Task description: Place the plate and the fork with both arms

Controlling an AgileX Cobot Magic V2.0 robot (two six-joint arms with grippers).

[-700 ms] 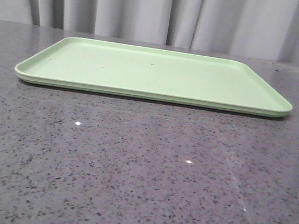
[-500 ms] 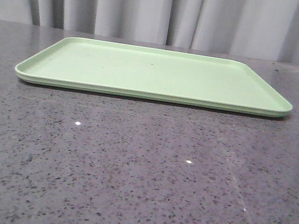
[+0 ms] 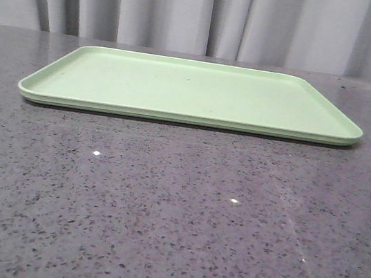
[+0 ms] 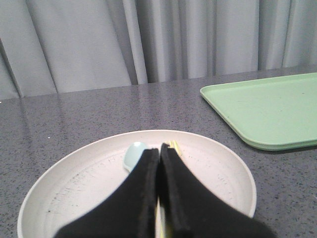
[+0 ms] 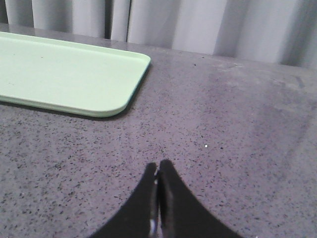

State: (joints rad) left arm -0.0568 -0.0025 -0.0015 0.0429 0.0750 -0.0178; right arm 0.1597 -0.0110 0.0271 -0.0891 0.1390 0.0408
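Pinching tight, the left gripper (image 4: 159, 151) has its jaws closed on the yellow fork (image 4: 174, 146) over the one plate (image 4: 218, 153), a single pale blue spoon (image 4: 133, 154) beside it. Right gripper (image 5: 157, 172) is pressed together, empty, above the countertop (image 5: 237, 129) near the one green tray (image 3: 193, 88).

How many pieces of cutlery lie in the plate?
2. The pale blue spoon and the yellow fork lie side by side in the plate, both mostly covered by the left claw; more may be hidden.
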